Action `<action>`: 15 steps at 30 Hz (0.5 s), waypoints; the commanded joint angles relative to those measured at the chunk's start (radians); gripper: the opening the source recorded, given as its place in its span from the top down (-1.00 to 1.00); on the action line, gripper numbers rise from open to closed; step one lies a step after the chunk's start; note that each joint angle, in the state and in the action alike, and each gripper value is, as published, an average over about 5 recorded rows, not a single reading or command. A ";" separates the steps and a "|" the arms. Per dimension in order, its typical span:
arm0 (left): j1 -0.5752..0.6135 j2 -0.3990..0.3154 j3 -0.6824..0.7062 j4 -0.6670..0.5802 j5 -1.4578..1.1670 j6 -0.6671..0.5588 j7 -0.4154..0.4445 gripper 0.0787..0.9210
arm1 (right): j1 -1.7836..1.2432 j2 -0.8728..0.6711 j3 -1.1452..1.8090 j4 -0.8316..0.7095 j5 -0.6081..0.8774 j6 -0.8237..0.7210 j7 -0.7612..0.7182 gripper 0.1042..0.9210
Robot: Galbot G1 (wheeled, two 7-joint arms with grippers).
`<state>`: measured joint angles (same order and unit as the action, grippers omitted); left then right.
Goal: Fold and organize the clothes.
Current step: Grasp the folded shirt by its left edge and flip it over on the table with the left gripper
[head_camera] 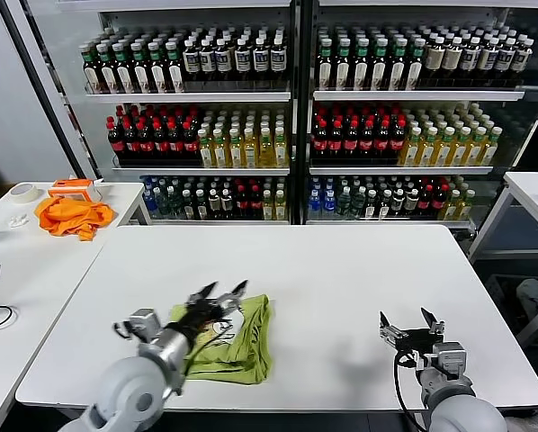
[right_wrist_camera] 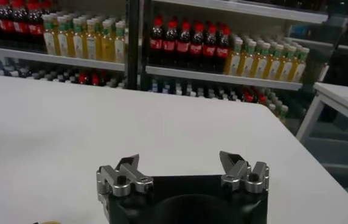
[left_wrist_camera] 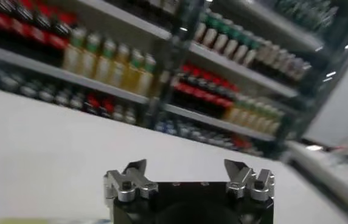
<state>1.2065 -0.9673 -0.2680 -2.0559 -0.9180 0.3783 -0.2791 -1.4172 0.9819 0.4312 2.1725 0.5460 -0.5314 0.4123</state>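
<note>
While your left gripper (head_camera: pixel 222 292) hovers with jaws spread just above the bunched lime-green T-shirt (head_camera: pixel 237 342), it grips nothing. You find the shirt near the white table's (head_camera: pixel 341 270) near-left edge, its white print showing. Your right gripper (head_camera: pixel 411 323) waits near the near-right edge, jaws spread, holding nothing.

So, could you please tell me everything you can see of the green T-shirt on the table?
The lime-green T-shirt lies bunched and partly folded near the front edge of the white table, left of centre. It looks like soft cotton, creased, with a dark-and-white print showing on its left part. The left gripper sits over its rear left corner with jaws open, holding nothing; it does not touch the cloth. The right gripper is well apart from it.
</note>
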 commanded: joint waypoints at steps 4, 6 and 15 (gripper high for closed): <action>0.299 0.072 -0.174 0.081 0.289 0.035 -0.044 -0.76 | 0.083 0.005 -0.077 -0.025 -0.003 0.003 -0.007 -0.76; 0.288 0.054 -0.162 0.101 0.296 0.029 -0.047 -0.77 | 0.085 0.002 -0.079 -0.027 -0.005 0.005 -0.007 -0.76; 0.238 0.055 -0.168 0.150 0.276 -0.001 -0.021 -0.77 | 0.071 -0.004 -0.063 -0.019 -0.005 0.006 -0.008 -0.76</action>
<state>1.3974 -0.9220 -0.3988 -1.9528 -0.7032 0.3832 -0.3007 -1.3657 0.9781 0.3856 2.1576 0.5415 -0.5259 0.4059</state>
